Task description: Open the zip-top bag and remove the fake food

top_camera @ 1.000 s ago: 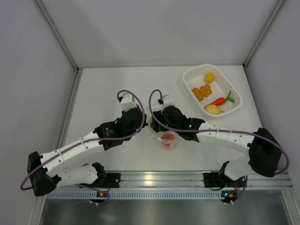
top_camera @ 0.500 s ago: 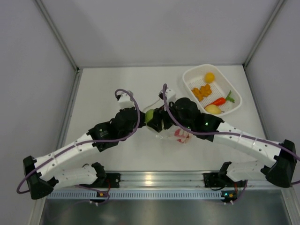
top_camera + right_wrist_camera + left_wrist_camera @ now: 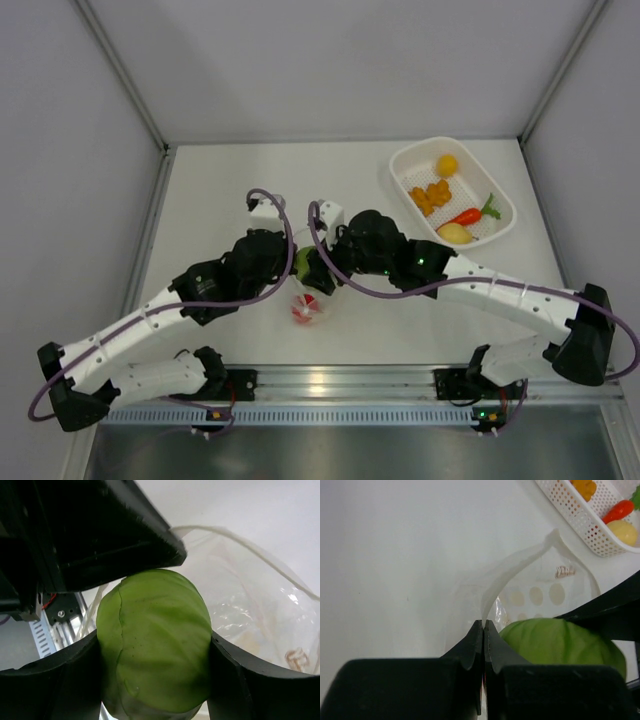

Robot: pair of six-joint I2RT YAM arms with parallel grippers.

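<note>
**Top view.** The two arms meet near the middle of the table (image 3: 200, 180). The left gripper (image 3: 292, 270) and right gripper (image 3: 318, 272) sit just beside each other. Their fingertips are mostly hidden under the wrists, so the jaws cannot be judged from here. A sliver of the pale-green ball (image 3: 303, 264) shows between them. Just below is the crumpled zip-top bag (image 3: 312, 312) with the red ball (image 3: 304, 306) inside. Whether the bag's bottom rests on the table cannot be told. Well apart, at the far right, the white basket (image 3: 400, 165) holds the orange ball (image 3: 447, 164), orange lumpy piece (image 3: 432, 196), chilli (image 3: 468, 214) and lemon (image 3: 455, 233).

**Left wrist view.** The left jaws are pressed together on a thin edge of the bag, and the white zipper band (image 3: 520, 561) arches away from them. The green ball lies close on the right, its lower part cut off by the gripper body. A black finger of the right gripper crosses in from the right edge. Only a corner of the basket shows at the top right.

**Right wrist view.** The right jaws are clamped on both sides of the green ball, which fills the centre, its underside cut off by the frame. The ball seems to sit at the bag's mouth rather than clear of it. The left gripper's dark body blocks the upper left, and the crinkled plastic behind hides anything deeper in the bag.
</note>
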